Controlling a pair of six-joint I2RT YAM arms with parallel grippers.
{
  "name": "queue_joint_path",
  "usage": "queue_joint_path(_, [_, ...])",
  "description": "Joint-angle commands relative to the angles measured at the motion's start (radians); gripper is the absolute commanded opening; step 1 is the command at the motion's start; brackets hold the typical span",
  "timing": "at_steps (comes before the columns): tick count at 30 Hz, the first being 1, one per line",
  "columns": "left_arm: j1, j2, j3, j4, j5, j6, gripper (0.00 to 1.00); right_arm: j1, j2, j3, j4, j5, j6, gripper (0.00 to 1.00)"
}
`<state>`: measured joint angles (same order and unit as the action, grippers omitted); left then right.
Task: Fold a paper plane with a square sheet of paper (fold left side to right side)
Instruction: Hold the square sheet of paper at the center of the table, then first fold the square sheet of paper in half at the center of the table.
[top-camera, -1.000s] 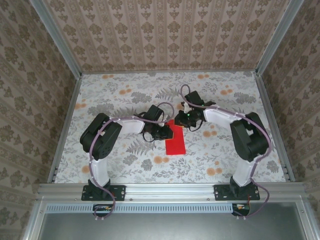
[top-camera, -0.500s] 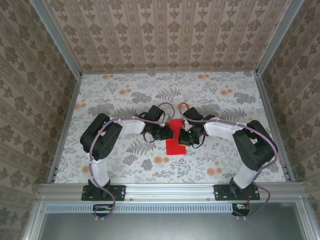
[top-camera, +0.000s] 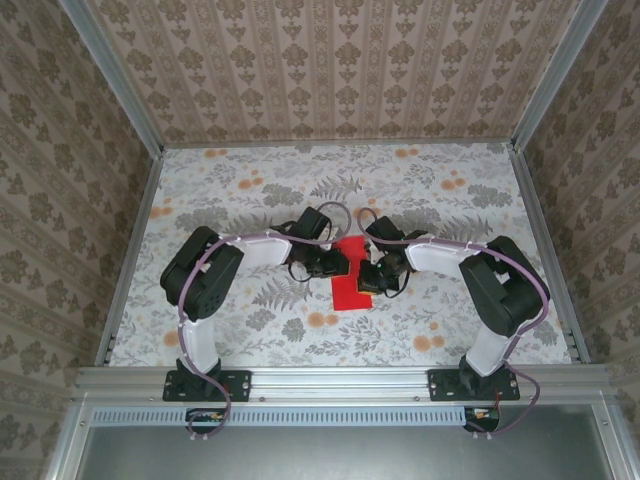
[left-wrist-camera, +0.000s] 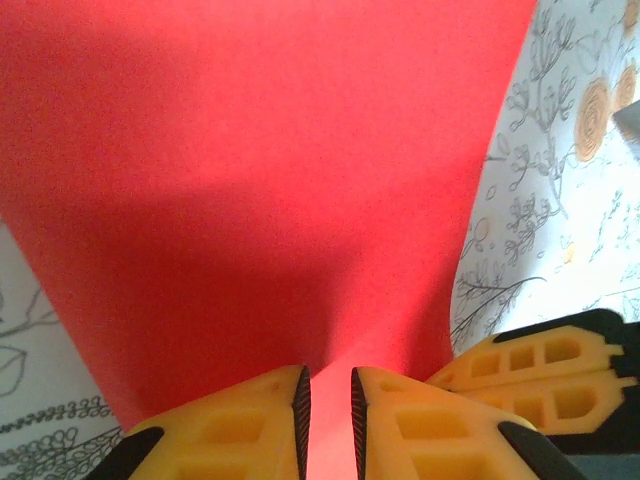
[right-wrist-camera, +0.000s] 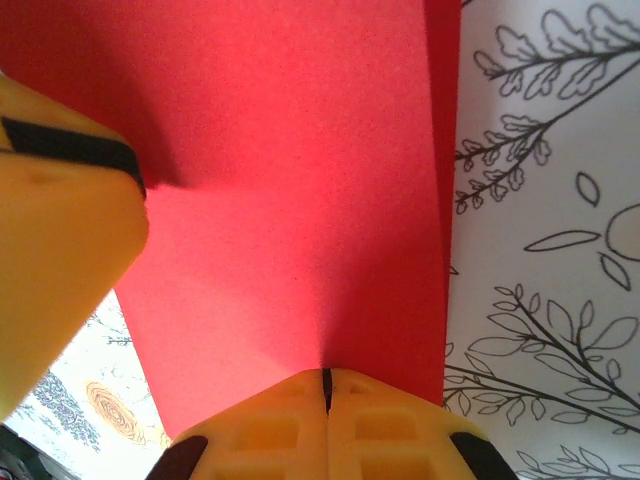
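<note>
The square sheet of paper (top-camera: 348, 296), bright red, lies at the table's middle between both grippers, humped rather than flat. In the left wrist view the paper (left-wrist-camera: 260, 170) runs away from my left gripper (left-wrist-camera: 330, 398), whose yellow jaws stand a narrow gap apart with red showing through the gap. From above, the left gripper (top-camera: 337, 265) sits at the sheet's left edge. My right gripper (right-wrist-camera: 326, 378) is shut, pinching a ridge of the paper (right-wrist-camera: 290, 170) at its tips. In the top view the right gripper (top-camera: 368, 277) is at the sheet's right edge.
A floral tablecloth (top-camera: 250, 190) covers the table, walled by patterned panels on three sides. A metal rail (top-camera: 340, 381) carries the arm bases at the near edge. A left finger (right-wrist-camera: 60, 250) and a right finger (left-wrist-camera: 545, 370) stand close together over the paper.
My right gripper came down from the sheet's far end to its right edge and closed on it. The left jaws parted slightly. The paper looks about as long as before.
</note>
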<state>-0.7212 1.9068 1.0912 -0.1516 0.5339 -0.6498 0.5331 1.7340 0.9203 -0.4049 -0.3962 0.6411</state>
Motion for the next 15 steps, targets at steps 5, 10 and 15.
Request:
queue_joint_path(5, [0.027,0.02,0.046,-0.026,-0.008,0.035,0.2,0.004,0.055,-0.02,-0.085,0.055,-0.004,0.05])
queue_joint_path(10, [0.029,0.048,0.048,-0.007,-0.006,0.033,0.19,0.004,0.061,-0.015,-0.099,0.064,-0.012,0.05])
queue_joint_path(15, [0.032,0.062,0.044,0.003,-0.02,0.035,0.17,0.004,0.068,-0.011,-0.116,0.072,-0.024,0.05])
